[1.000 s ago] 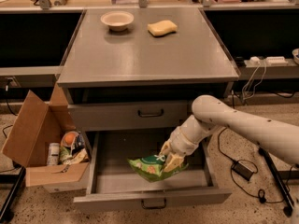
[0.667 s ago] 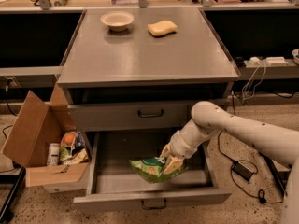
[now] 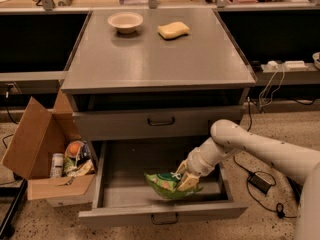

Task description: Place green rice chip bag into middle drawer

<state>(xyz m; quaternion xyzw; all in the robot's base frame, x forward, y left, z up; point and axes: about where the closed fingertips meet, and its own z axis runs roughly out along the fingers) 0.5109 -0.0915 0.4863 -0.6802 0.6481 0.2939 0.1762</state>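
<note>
The green rice chip bag is crumpled and bright green, low inside the open middle drawer, right of its middle. My gripper comes in from the right on a white arm and is opening at the bag's right end. The drawer is pulled out from the grey cabinet. The closed drawer front sits above it.
A yellow sponge and a pale bowl sit on the cabinet top. An open cardboard box with several items stands left of the drawer. Cables and a power brick lie on the floor at right.
My gripper and the bag have lowered slightly deeper into the drawer; the arm's elbow has dropped a little.
</note>
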